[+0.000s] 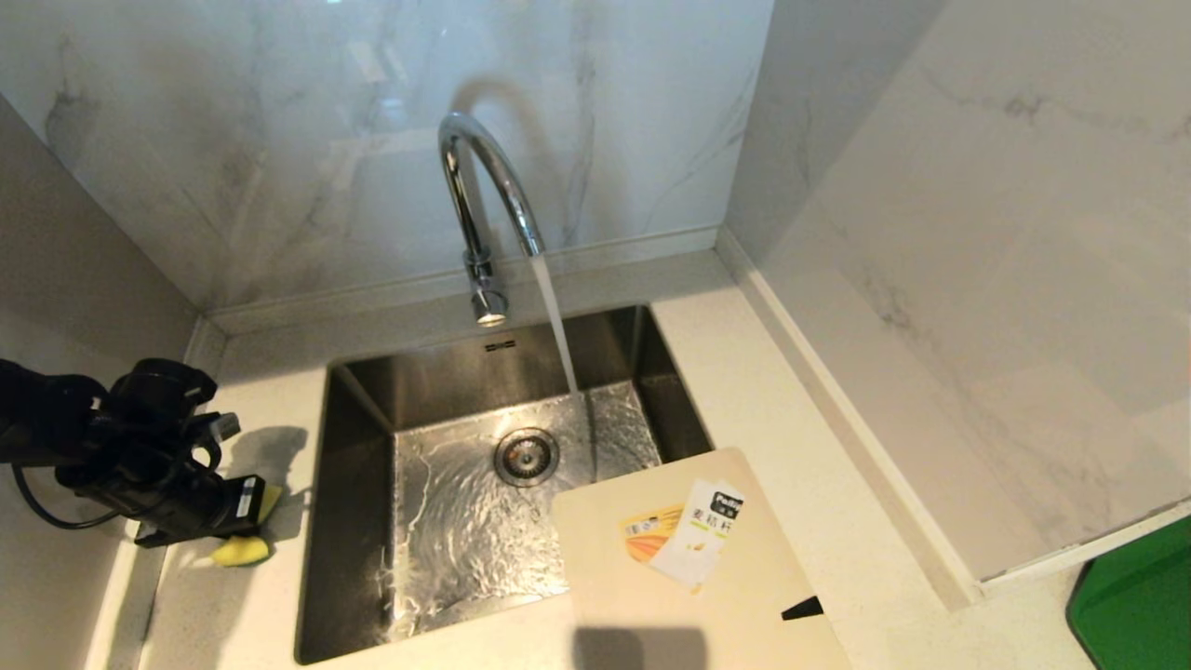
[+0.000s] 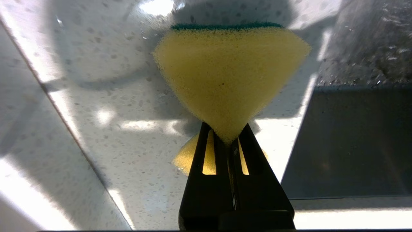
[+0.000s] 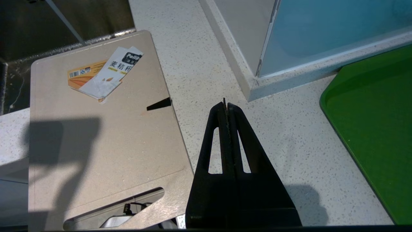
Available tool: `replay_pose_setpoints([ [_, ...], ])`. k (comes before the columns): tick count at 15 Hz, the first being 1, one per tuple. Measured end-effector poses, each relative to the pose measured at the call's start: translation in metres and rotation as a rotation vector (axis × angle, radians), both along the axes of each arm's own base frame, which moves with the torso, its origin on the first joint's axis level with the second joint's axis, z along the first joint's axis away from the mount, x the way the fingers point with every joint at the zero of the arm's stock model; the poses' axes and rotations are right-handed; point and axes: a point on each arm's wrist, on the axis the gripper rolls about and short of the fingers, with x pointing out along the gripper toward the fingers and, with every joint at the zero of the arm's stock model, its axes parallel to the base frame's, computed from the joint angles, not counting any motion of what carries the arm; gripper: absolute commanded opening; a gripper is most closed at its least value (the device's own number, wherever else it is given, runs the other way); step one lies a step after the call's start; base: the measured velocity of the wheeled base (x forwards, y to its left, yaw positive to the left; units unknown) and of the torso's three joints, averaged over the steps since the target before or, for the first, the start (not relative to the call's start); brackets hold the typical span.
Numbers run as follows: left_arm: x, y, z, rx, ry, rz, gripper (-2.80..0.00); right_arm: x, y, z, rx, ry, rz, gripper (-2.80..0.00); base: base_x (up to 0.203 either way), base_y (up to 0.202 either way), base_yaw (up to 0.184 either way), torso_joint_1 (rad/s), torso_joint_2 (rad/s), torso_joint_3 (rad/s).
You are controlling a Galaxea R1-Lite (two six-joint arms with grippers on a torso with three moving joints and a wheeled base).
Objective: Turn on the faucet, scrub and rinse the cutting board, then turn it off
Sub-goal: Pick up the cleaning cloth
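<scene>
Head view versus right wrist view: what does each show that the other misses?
Only the head view shows the faucet running into the sink, and the left end effector shut on a yellow sponge on the counter left of the sink. Only the right wrist view shows the right end effector, shut and empty, and the board's handle hole. Both show the cutting board with its label.

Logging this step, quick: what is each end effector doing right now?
Left end effector: shut on the yellow sponge, over the counter left of the sink.
Right end effector: shut, empty, beside the cutting board.
</scene>
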Motion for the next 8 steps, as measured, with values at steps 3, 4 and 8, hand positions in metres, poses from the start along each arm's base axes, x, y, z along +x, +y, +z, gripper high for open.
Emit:
replay_pose_setpoints([
  [3, -0.004, -0.001, 0.019, 0.018, -0.056, -0.045, -2.8, 0.0, 0.0, 0.0, 0.0, 0.0, 0.0, -2.8, 0.0, 0.0, 0.0, 0.0, 0.0, 0.0],
  [4, -0.006, -0.002, 0.028, 0.026, -0.084, -0.08, -2.8, 0.0, 0.0, 0.0, 0.0, 0.0, 0.001, -2.8, 0.0, 0.0, 0.0, 0.0, 0.0, 0.0],
  [8, -0.016, -0.012, 0.061, 0.079, -0.193, -0.214, -2.8, 0.0, 0.0, 0.0, 0.0, 0.0, 0.0, -2.8, 0.0, 0.0, 0.0, 0.0, 0.0, 0.0],
])
